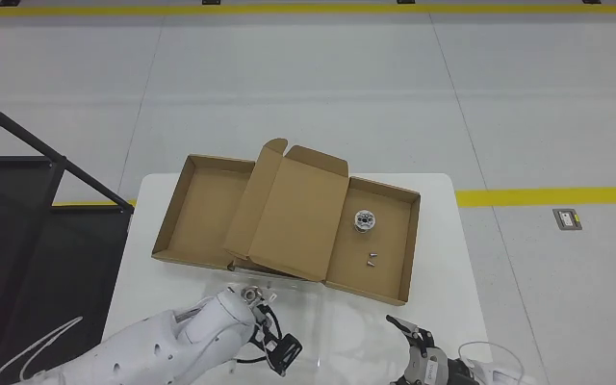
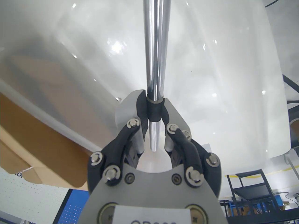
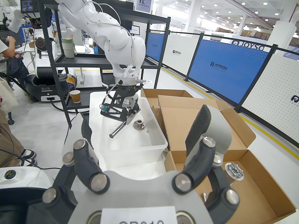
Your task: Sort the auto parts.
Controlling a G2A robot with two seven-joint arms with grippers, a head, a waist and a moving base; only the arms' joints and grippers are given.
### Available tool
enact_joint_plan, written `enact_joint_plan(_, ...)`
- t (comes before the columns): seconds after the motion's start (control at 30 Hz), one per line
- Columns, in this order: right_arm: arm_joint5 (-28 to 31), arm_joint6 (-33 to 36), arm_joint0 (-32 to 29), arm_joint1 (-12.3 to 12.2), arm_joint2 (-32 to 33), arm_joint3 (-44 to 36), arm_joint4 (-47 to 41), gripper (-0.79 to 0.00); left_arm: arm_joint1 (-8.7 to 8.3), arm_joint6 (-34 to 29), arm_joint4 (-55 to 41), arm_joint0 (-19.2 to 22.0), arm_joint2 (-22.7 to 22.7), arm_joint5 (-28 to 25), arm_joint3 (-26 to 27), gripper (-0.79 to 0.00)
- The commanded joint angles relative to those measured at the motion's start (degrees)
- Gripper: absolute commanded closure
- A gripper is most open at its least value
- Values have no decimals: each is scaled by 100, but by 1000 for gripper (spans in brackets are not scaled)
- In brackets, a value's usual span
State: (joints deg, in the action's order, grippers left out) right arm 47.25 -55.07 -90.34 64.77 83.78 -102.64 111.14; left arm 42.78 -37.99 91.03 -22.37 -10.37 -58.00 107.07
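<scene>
Left gripper [image 2: 154, 103]: jaws closed tight on a chrome rod [image 2: 155, 36], gripped close to one end. The short end pokes back between the fingers. The long end runs out well past the fingertips.

The right wrist view shows the rod tilted, free end pointing down into a white bin [image 3: 163, 143]. Cannot tell whether the tip touches the bin floor.

A flanged hub [image 3: 139, 125] sits upright on the bin floor, just beside the rod's lower end and apart from it. The left gripper hangs over the bin, above and to one side of the hub.

Right gripper [image 3: 143, 131]: fingers spread wide, nothing between the pads. It is held at the table's near edge, on the robot's side of the bin and the box, touching neither.

Cardboard box [image 1: 197, 207]: open, with one large flap folded up across its middle. It rests on the white table [image 1: 443, 289], and the bin stands just beside its near wall.

In the box's right compartment:
- A round silvery part [image 1: 363, 219] lies flat on the floor.
- Two small bolts [image 1: 372, 257] lie near it, toward the robot, close together and apart from the round part.
</scene>
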Motion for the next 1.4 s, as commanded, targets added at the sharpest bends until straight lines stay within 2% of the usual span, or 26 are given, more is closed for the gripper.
enact_joint_plan(0.0,0,0,0,0,0,0,0,-785,-174,13,-72,18,-138,0,293,0)
enact_joint_plan(0.13,0,0,0,0,0,0,0,-785,-525,117,-144,-133,-561,140,814,0)
enact_joint_plan(0.27,0,0,0,0,0,0,0,-785,-904,562,-139,-384,-1067,481,1270,0)
enact_joint_plan(0.67,0,0,0,0,0,0,0,-785,-903,575,-136,-401,-1065,503,1262,0)
enact_joint_plan(0.77,0,0,0,0,0,0,0,-785,-896,715,-123,-501,-1210,981,1132,0)
enact_joint_plan(0.87,0,0,0,0,0,0,0,-785,-935,1127,-514,-547,-1566,1525,957,0)
enact_joint_plan(1.07,0,0,0,0,0,0,0,-785,-1205,2017,-1185,-752,-2468,2127,733,0)
enact_joint_plan(1.23,0,0,0,0,0,0,0,-785,-1525,2768,-1684,-1163,-3320,2528,636,0)
enact_joint_plan(1.37,0,0,0,0,0,0,0,-785,-1770,3411,-2176,-1596,-3958,2601,451,0)
